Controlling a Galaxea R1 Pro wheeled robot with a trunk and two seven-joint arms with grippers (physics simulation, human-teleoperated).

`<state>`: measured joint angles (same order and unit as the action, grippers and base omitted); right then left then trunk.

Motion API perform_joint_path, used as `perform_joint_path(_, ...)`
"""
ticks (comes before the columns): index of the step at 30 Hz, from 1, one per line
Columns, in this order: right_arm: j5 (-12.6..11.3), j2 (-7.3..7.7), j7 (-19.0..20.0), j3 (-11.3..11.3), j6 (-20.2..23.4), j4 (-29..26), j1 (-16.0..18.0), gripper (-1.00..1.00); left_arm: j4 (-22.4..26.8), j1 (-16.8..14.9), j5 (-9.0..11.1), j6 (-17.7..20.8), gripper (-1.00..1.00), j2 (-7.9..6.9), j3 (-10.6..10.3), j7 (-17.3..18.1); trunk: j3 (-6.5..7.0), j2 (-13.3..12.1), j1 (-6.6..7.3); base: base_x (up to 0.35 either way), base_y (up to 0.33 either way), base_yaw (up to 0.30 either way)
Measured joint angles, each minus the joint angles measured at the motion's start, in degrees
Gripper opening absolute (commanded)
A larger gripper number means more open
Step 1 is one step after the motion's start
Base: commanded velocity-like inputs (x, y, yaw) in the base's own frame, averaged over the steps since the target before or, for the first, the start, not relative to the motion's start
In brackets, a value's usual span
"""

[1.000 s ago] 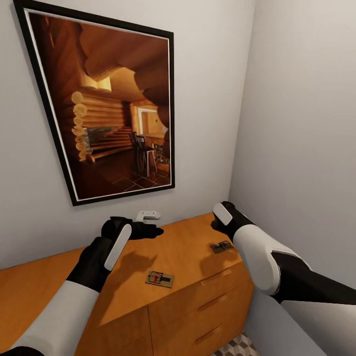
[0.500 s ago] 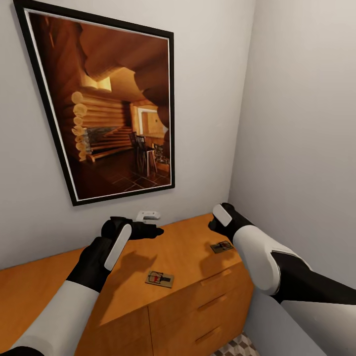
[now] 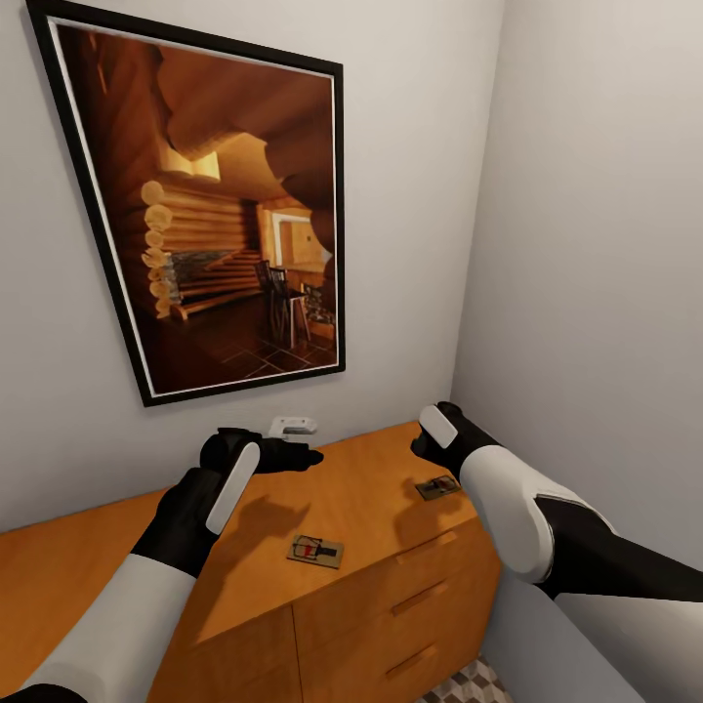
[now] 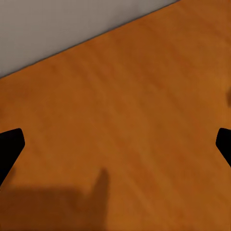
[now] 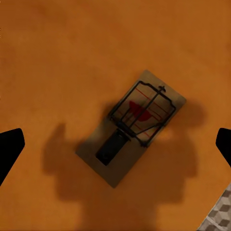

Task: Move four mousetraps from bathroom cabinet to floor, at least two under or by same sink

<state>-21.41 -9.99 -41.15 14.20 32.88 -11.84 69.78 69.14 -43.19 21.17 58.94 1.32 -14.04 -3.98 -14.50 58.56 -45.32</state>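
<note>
Item 1: low orange-brown wooden cabinet (image 3: 391, 576) with drawer fronts and bar handles, set into the corner of two pale grey walls; I use its flat top as my tabletop

Item 2: small flat tan wooden mousetrap with dark wire and a red mark (image 3: 314, 551), lying flat on the tabletop near its front edge, between my two arms and apart from both

Item 3: second tan wooden mousetrap (image 3: 437, 486), flat on the tabletop near its right end, just beside my right wrist. In the right wrist view the same trap (image 5: 131, 128) lies askew directly under the camera, wire bar and red mark toward one end, a dark tab toward the other, shadow falling across it

Item 4: my left pincer (image 3: 293, 455), black, held above the back of the tabletop near the wall. In the left wrist view its two dark fingertips (image 4: 9, 149) sit at opposite edges, spread wide over bare wood with nothing between them

Item 5: my right pincer (image 3: 427, 447), black, hanging above the second trap. In the right wrist view its fingertips (image 5: 10, 147) stand spread wide to either side of the trap, not touching it

Item 6: small white part of my left pincer, seen against the wall just above the tabletop

Item 7: large black-framed picture of a log-cabin interior (image 3: 210, 210), on the wall above the cabinet

Item 8: patch of cube-patterned tiled bathroom floor (image 3: 469, 683), showing below the cabinet's right end
</note>
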Motion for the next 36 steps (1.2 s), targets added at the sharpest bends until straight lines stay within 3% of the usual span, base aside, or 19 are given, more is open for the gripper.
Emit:
perform_joint_path(15, 0.0, 0.0, 0.0, 0.0, 0.0, 0.0, 0.0, 1.0, -0.3, 0.0, 0.0, 0.0, 1.0, -0.07, 0.0, 0.0, 0.0, 0.0, 0.01, 0.108, 0.0, 0.0)
perform_joint_path(36, -0.4, 0.0, 1.2, 0.3, -1.1, 0.1, 0.0, 1.0, -0.4, 0.0, -0.1, 0.0, 1.0, -0.07, 0.0, 0.0, 0.0, 0.0, 0.0, 0.009, 0.0, 0.0)
